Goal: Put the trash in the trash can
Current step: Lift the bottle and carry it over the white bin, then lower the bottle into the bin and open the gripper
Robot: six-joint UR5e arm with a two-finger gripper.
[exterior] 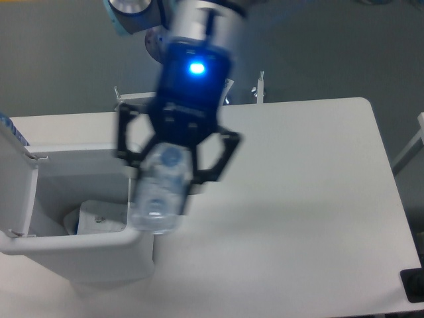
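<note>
Bottle (158, 199) clamped in pincer (162, 192), over trash can (99, 242) rim

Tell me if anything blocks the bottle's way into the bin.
Nothing visible does. The bin has its lid flipped open, and the bottle, held in the gripper, hangs over the right rim. Only a wrapper lies inside.

Bottle (158, 191) over trash can's (79, 242) right rim, wrapper (99, 218) apparently inside it, can at table's (298, 199) left
</note>
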